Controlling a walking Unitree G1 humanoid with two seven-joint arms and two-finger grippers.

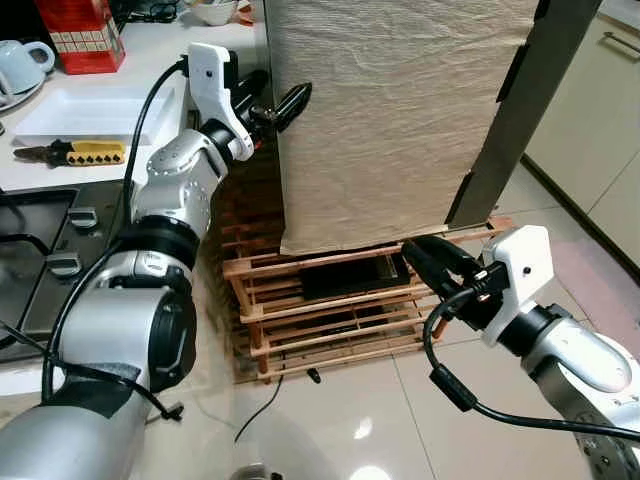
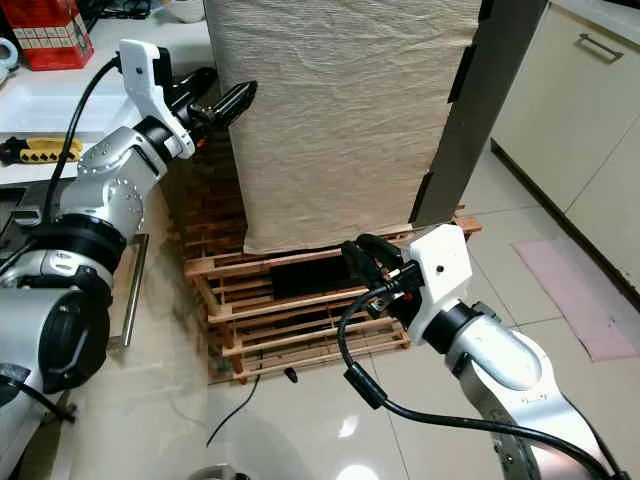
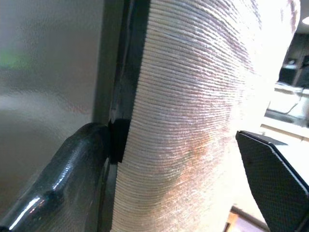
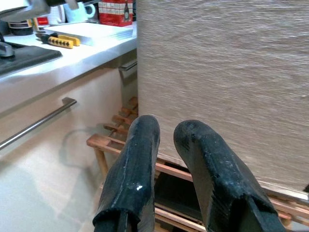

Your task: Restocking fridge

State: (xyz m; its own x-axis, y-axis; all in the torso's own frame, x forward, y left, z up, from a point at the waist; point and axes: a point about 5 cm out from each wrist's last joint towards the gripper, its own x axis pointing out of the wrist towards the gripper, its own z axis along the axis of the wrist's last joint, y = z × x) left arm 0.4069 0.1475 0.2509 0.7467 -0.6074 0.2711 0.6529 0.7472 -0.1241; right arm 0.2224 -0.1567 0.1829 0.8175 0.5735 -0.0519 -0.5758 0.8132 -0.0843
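One cloth-draped fridge (image 1: 390,110) stands on wooden pallet (image 1: 330,310), tiled floor (image 1: 360,420).

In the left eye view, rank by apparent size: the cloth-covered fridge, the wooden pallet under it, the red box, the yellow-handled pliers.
1. Fridge, by far the largest.
2. Pallet, partly hidden under the fridge.
3. Red box, cropped by the frame's top edge.
4. Pliers, close to the box, so that order is unsure.

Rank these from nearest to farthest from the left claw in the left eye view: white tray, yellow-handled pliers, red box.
From the left claw:
1. White tray, on the counter beside the arm.
2. Yellow-handled pliers, at the tray's near edge.
3. Red box, at the counter's back.
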